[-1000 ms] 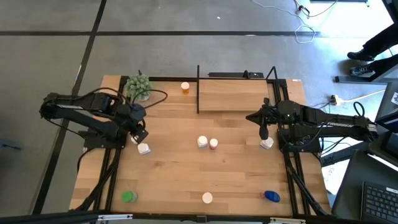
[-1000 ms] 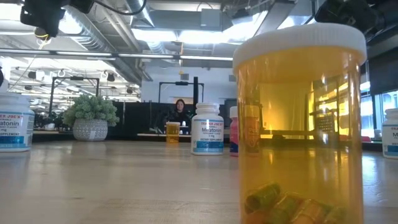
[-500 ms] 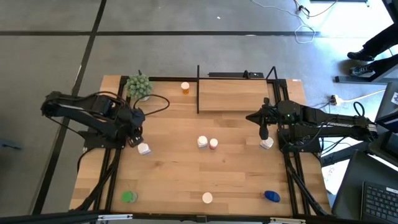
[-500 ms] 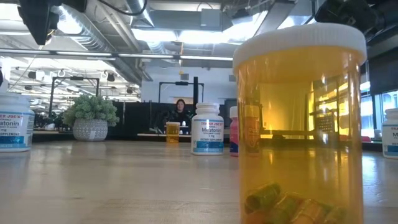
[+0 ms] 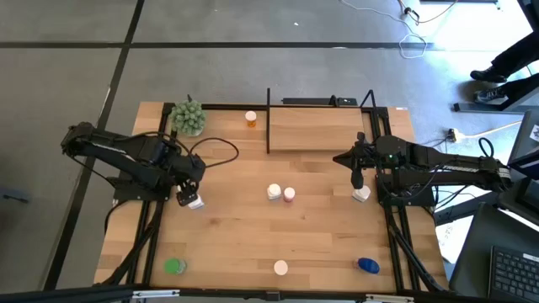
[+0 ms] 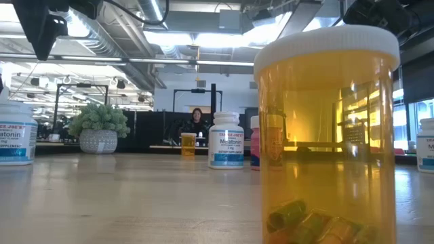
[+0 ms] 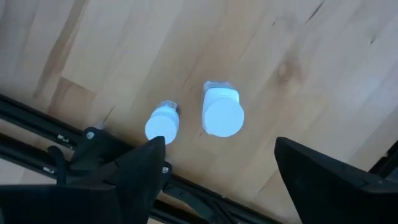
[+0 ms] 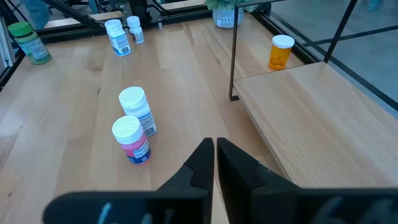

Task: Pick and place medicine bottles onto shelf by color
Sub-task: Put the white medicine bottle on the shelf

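Your left claw (image 5: 192,195) hangs open over the left part of the counter (image 5: 236,227), its two dark fingers (image 7: 134,174) spread wide in the left wrist view. Directly below, between those fingers, stand two white-capped bottles: the larger white bottle (image 7: 222,115) and a smaller white bottle (image 7: 162,124) just beside it, apart but close. In the high view only one white bottle shows beneath the claw.

To do this step well, centre the fingers on a single bottle before you descend. The larger one sits nearer the middle of the gap, so it is the likely target. Keep the near finger clear of the smaller bottle, since a glancing touch could tip it. Descend straight down and close on the body below the cap.

The shelf (image 5: 316,128) lies at the far right of the counter, well apart from this claw and bare on top. An orange bottle (image 5: 250,119) stands just beside its left post.

The left arm reaches in from the left edge, elbow bent, wrist pointing down. The right claw (image 8: 215,155) is closed on nothing, held near the shelf's front edge beside another white bottle (image 5: 361,194).
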You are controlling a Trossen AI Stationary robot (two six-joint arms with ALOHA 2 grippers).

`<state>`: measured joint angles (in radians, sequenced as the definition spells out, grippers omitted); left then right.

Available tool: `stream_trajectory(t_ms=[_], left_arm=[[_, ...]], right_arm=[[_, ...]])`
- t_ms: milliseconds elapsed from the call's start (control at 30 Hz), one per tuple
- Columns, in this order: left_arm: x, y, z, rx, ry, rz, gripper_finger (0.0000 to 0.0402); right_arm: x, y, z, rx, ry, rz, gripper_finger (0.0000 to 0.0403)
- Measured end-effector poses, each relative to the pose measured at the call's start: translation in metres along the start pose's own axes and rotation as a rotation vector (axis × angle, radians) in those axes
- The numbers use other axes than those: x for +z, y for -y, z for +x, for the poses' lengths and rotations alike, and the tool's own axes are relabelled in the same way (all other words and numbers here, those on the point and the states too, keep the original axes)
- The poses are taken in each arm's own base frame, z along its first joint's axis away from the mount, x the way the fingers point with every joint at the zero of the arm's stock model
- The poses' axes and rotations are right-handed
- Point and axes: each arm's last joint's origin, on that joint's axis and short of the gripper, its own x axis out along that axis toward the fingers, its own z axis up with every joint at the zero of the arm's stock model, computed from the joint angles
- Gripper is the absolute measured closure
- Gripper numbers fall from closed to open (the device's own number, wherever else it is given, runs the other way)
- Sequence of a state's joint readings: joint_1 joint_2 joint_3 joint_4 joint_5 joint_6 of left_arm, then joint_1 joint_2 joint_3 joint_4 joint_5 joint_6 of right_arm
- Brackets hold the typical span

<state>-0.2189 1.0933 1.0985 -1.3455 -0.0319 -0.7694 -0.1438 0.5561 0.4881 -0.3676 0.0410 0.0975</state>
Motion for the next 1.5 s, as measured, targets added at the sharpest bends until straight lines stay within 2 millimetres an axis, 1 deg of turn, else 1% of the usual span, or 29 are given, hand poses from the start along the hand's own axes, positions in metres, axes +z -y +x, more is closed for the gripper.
stream_trajectory(t_ms=[233, 367, 500, 667, 900, 1067, 1400, 1500], left_arm=[[0.003, 0.016, 0.017, 0.053, -0.068, 0.06, 0.0091], [0.005, 0.022, 0.031, 0.086, -0.096, 0.047, 0.0091], [0.003, 0.02, 0.054, 0.07, -0.087, 0.032, 0.0091], [-0.003, 0.015, 0.071, 0.07, -0.084, 0.027, 0.0091], [-0.007, 0.012, 0.084, 0.069, -0.093, 0.026, 0.0091], [-0.011, 0.01, 0.094, 0.036, -0.121, 0.017, 0.0091], [-0.019, 0.003, 0.121, 0.02, -0.104, -0.001, 0.0091], [-0.021, 0.002, 0.127, 0.012, -0.096, -0.002, 0.0091]], right_arm=[[0.0, 0.0, 0.0, 0.0, 0.0, 0.0, 0.0379], [0.0, 0.0, 0.0, 0.0, 0.0, 0.0, 0.0379], [0.0, 0.0, 0.0, 0.0, 0.0, 0.0, 0.0379], [0.0, 0.0, 0.0, 0.0, 0.0, 0.0, 0.0379], [0.0, 0.0, 0.0, 0.0, -0.001, 0.0, 0.0379], [0.0, 0.0, 0.0, 0.0, -0.001, 0.0, 0.0379], [0.0, 0.0, 0.0, 0.0, -0.001, 0.0, 0.0379], [0.0, 0.0, 0.0, 0.0, 0.0, 0.0, 0.0379]])
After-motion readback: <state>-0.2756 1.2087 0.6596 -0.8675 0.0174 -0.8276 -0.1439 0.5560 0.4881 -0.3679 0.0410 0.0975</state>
